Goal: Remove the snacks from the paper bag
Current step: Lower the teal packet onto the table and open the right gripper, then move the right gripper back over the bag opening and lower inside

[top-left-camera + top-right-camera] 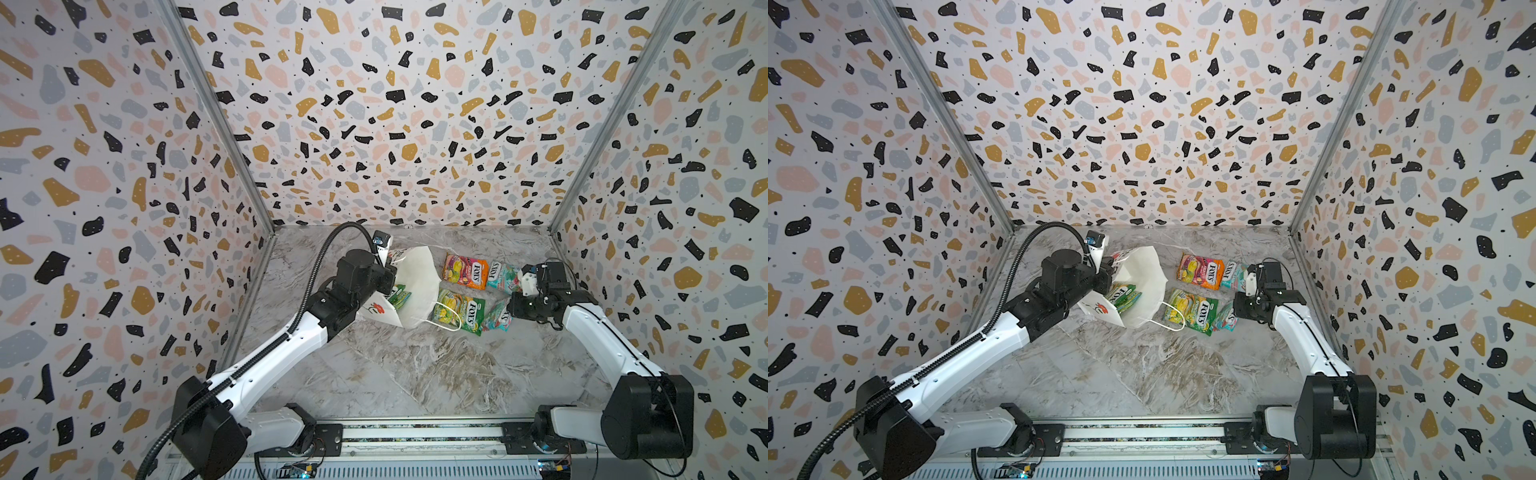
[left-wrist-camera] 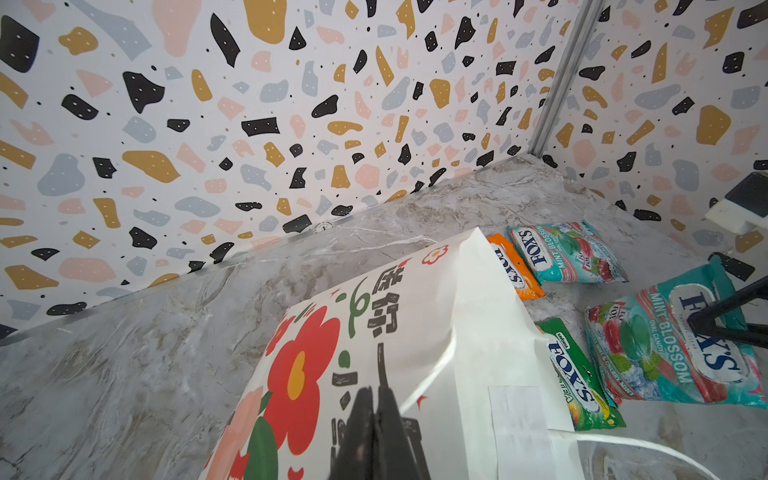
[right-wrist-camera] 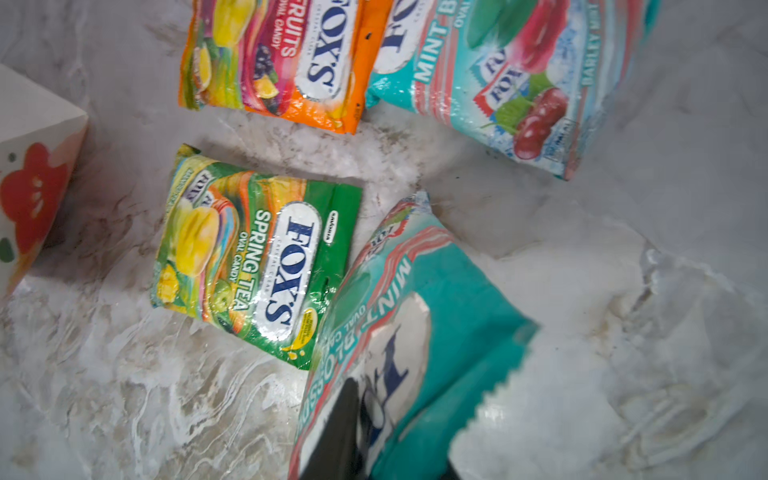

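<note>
Gleaming flat rectangular packets point(image 1: 464, 271) on veined marble point(image 1: 415, 370); matte paper bag point(image 1: 415, 278).

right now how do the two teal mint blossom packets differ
The far Mint Blossom packet lies flat beside the orange Fruits packet; the near Mint Blossom packet is tilted, one end raised. The far one is clear of the right claw; the near one sits between its fingers. Both are teal FOX'S packets, outside the paper bag.
</note>
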